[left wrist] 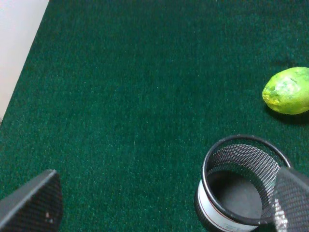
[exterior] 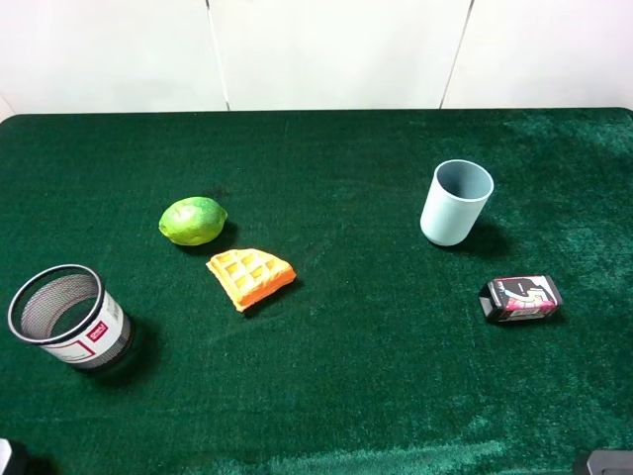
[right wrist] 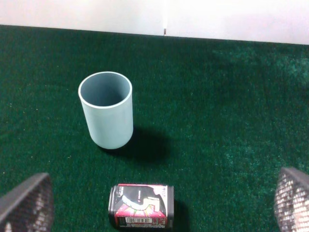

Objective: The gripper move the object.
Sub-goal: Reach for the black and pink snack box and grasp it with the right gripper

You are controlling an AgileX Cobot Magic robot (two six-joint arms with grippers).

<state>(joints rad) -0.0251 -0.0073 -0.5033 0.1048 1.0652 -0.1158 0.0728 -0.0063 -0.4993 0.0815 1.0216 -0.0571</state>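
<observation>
The object, a small black box (exterior: 521,299) with pink and white graphics, lies flat on the green cloth at the right, in front of the pale blue cup (exterior: 455,203). In the right wrist view the box (right wrist: 141,205) lies between my wide-apart fingers. My right gripper (right wrist: 159,205) is open and empty, its mesh-patterned fingers (right wrist: 26,203) at the frame's edges, above the cloth. My left gripper (left wrist: 159,208) is open and empty, over the left side near the mesh cup (left wrist: 241,183). In the exterior high view only dark bits of both arms show at the bottom corners.
A green lime (exterior: 193,220) and an orange waffle piece (exterior: 250,277) lie left of centre. A black wire-mesh cup (exterior: 69,317) stands at the front left. The blue cup (right wrist: 106,108) stands upright just behind the box. A white wall (exterior: 316,49) borders the table's far edge.
</observation>
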